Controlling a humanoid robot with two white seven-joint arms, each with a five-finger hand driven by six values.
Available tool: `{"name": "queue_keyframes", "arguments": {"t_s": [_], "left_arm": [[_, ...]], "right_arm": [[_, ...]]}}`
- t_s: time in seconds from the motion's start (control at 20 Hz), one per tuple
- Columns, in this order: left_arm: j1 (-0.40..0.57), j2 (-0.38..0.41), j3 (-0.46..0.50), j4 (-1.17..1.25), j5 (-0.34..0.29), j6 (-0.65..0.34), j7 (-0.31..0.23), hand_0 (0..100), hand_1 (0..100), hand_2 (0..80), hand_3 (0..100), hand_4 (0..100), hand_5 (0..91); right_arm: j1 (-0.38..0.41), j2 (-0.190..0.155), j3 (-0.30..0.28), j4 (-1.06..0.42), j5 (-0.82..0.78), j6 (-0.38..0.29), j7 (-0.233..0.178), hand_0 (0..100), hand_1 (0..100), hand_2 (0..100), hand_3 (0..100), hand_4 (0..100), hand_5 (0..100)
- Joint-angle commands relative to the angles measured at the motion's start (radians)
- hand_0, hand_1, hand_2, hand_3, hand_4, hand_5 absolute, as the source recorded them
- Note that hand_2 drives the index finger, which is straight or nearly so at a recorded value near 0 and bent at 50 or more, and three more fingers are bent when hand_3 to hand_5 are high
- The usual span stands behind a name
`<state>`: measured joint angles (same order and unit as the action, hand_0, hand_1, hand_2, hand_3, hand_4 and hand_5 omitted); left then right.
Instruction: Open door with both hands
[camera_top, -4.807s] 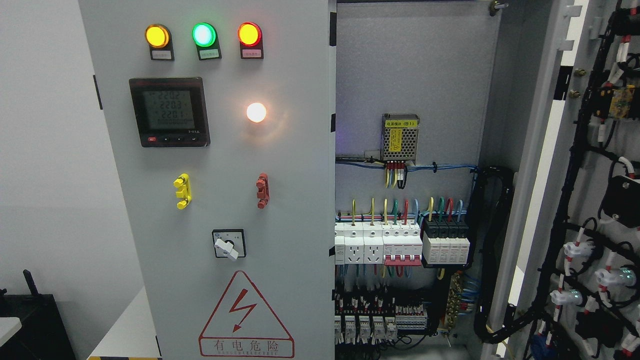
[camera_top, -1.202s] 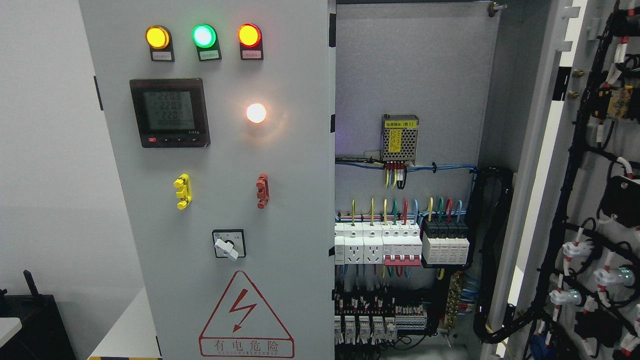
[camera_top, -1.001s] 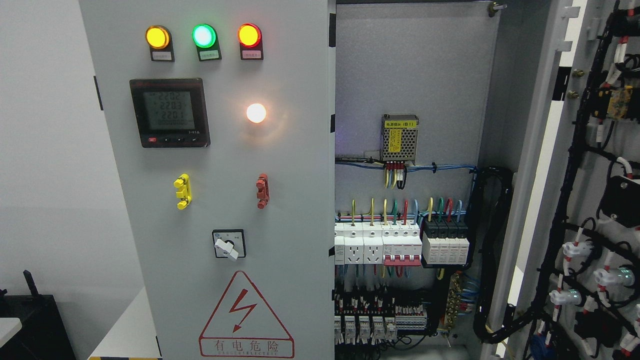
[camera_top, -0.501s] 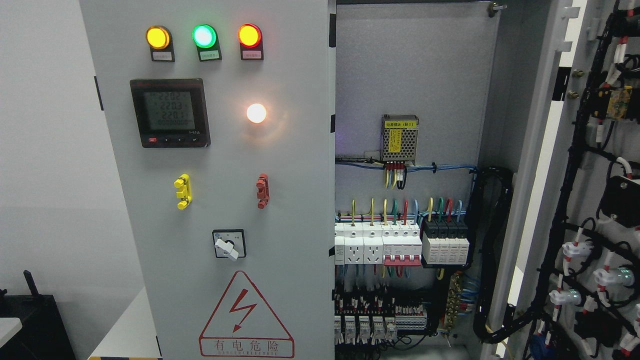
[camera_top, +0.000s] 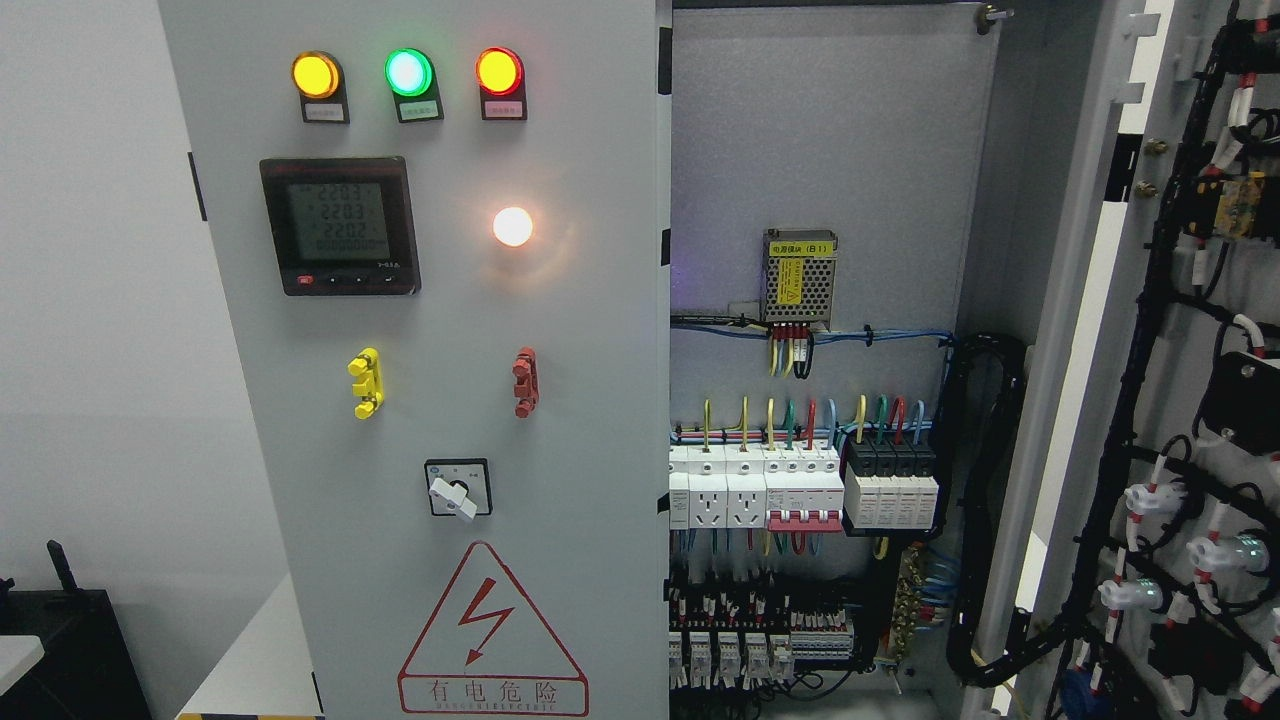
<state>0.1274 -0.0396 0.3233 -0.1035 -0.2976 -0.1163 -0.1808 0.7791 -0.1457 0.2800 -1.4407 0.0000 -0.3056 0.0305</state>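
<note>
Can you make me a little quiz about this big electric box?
1. True or false: the right door is swung open.
2. What colour is the middle lamp of the top three: A red, B green, C blue?
3. Fill in: the warning triangle shows a red ____ bolt.

Key: 1 true; 2 B; 3 lightning.

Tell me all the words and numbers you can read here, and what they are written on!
"2203", "2203", "2202": three rows on the black meter screen, left door.
"有电危险": under the lightning bolt on the red warning triangle.
"(B1)": end of the yellow label on the mesh box; its other characters are blurred.
Tags under the three lamps and the meter's bottom row: too small to read.
</note>
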Motion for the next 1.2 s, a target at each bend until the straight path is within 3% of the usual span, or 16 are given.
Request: {"name": "queue_keyframes", "arguments": {"t_s": [0.0, 0.4, 0.65, 0.9, 1.15], "left_arm": [[0.0, 0.0, -0.003, 0.004, 0.0, 0.0, 0.0, 0, 0, 0.0, 0, 3, 0.0], [0.0, 0.0, -0.003, 0.004, 0.0, 0.0, 0.0, 0, 0, 0.0, 0, 3, 0.0], [0.0, 0.0, -0.003, 0.004, 0.0, 0.0, 0.0, 0, 0, 0.0, 0, 3, 0.0], [0.0, 0.0, -0.003, 0.004, 0.0, 0.0, 0.0, 0, 0, 0.0, 0, 3, 0.0], [0.0, 0.0, -0.003, 0.004, 0.0, 0.0, 0.0, 0, 0, 0.0, 0, 3, 0.0]], "right_arm": [[-0.041, -0.098, 0.154, -0.234, -0.023, -0.012, 0.0, 0, 0, 0, 0, 0, 0], [-0.147, -0.117, 0.218, -0.253, -0.025, -0.039, 0.0, 0, 0, 0, 0, 0, 0], [-0.184, -0.117, 0.229, -0.322, -0.025, -0.052, 0.0, 0, 0, 0, 0, 0, 0], [-0.234, -0.1, 0.223, -0.415, -0.025, -0.052, 0.002, 0, 0, 0, 0, 0, 0], [-0.342, -0.054, 0.212, -0.437, -0.025, -0.066, 0.0, 0, 0, 0, 0, 0, 0]]}}
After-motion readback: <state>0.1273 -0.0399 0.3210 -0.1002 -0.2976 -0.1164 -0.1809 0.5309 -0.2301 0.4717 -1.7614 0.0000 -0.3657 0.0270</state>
